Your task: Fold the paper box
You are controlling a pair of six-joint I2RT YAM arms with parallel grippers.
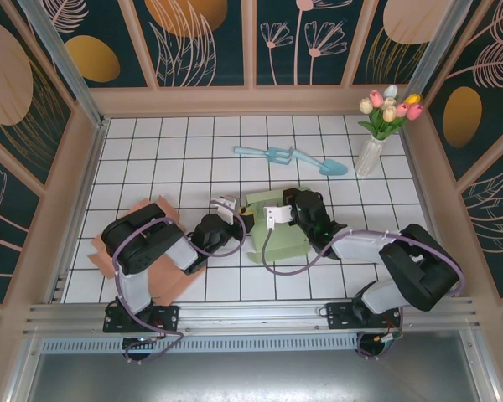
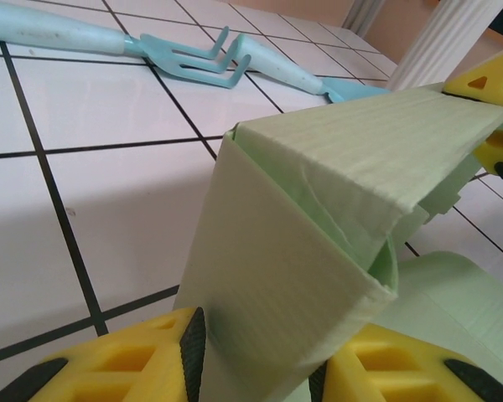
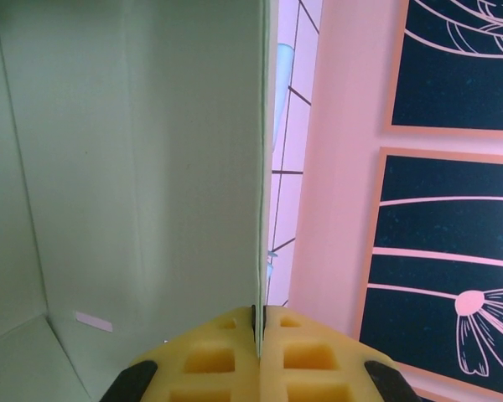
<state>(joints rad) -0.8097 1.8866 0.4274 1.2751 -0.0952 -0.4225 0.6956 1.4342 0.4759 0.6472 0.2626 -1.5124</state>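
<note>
Left gripper point(image 2: 256, 358) is part open around a corner of paper box point(image 2: 318, 193) (right gripper point(image 3: 257, 335) pinches its wall).

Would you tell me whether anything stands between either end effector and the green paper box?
Nothing visible does: the left end effector is part open around a folded corner of the paper box, and the right end effector is shut on its wall.

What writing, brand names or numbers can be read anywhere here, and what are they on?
None: no readable text. The green paper box, blue garden tools, vase and wall panels carry no letters or numbers; the panels bear painted plants. A pale strip inside the box looks blank.
</note>
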